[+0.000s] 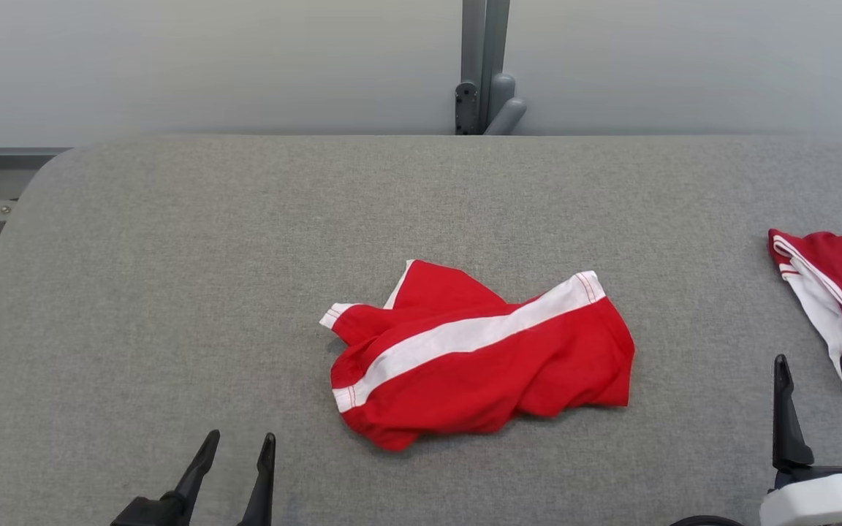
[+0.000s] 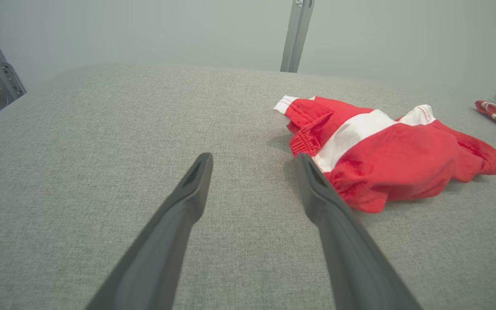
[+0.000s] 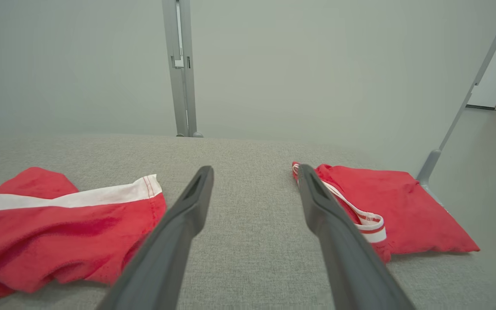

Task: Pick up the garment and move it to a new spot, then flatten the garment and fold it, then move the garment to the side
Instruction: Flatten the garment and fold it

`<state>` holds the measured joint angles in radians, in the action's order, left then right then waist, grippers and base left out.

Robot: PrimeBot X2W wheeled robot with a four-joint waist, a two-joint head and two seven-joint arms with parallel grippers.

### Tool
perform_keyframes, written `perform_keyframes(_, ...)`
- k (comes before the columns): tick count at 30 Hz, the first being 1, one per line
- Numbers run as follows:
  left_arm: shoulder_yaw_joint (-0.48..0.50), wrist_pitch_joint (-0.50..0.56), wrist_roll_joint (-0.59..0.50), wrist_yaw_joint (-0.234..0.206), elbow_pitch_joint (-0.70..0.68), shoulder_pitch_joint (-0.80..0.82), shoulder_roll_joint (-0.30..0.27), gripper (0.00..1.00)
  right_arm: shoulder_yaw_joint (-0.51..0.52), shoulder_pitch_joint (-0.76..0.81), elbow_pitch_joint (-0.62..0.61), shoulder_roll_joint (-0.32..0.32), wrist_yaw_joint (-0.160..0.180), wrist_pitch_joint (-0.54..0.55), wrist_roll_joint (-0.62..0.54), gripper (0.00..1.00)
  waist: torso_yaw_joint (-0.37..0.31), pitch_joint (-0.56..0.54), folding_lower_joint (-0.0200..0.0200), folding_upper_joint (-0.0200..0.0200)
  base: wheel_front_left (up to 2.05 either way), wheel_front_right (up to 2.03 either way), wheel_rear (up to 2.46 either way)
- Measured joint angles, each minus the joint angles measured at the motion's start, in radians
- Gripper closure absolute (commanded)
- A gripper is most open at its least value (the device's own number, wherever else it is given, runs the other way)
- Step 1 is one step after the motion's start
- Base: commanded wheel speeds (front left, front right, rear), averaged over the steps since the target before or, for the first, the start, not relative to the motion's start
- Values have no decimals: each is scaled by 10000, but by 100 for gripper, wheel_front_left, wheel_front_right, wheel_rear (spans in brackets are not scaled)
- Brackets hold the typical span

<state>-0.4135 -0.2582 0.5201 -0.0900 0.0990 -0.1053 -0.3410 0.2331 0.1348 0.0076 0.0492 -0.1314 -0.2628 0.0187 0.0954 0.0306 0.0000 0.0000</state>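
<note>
**Head view.** One crumpled red cloth garment with a broad white stripe (image 1: 479, 365) lies at the centre of the grey fabric-covered table (image 1: 172, 292), bunched and not yet flattened. A second, folded red garment with white trim (image 1: 837, 292) lies at 3 o'clock, well apart from the first. The left claw (image 1: 240, 438) stands at 7 o'clock and the right claw (image 1: 813, 359) at 4 o'clock. Both are spread and hold nothing. One grey metal post (image 1: 484, 66) rises behind the table at 12 o'clock.

**Left wrist view.** The left claw's two fingers are spread over bare table. The crumpled garment lies at 2 o'clock. Its gathered elastic waistband (image 2: 302, 144) sits just beside one fingertip; contact cannot be confirmed.

**Right wrist view.** The right claw's fingers are spread above bare table between the two garments, with the crumpled one at 8 o'clock and the folded one at 4 o'clock.

**Handling.** Judge the garment light, soft and limp, and not fragile. It will likely sag and drape when lifted, and a pinch in the bulk may gather several layers. Recommended hold: the waistband end and the stitched hem corner at the stripe's end, one claw on each.

**Count.** Two garments, two claws, one table, one post.
</note>
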Motion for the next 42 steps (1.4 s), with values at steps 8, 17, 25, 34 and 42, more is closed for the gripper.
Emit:
perform_keyframes(8,1582,-42,-1298,949,-198,-949,965,0,178,274,412,-4,0,0,-165,0,235,-323,0,0,0,0,0)
perform_keyframes(17,2648,-42,-2117,1914,-125,-958,1778,0,-17,249,522,-4,0,0,-63,0,89,-342,0,0,0,0,0)
perform_keyframes(25,2433,537,-830,2132,508,106,2452,0,-1657,-2348,1783,485,0,1064,280,0,49,219,0,0,0,0,0)
perform_keyframes(34,1306,3141,320,2107,886,2112,2746,0,-4426,-6045,3728,2015,0,4936,1055,0,204,1449,0,0,0,0,0)
perform_keyframes(42,1045,3820,698,2048,777,2391,2784,0,-5419,-6769,4778,2502,-2,5139,1778,26,597,2059,0,0,0,0,0)
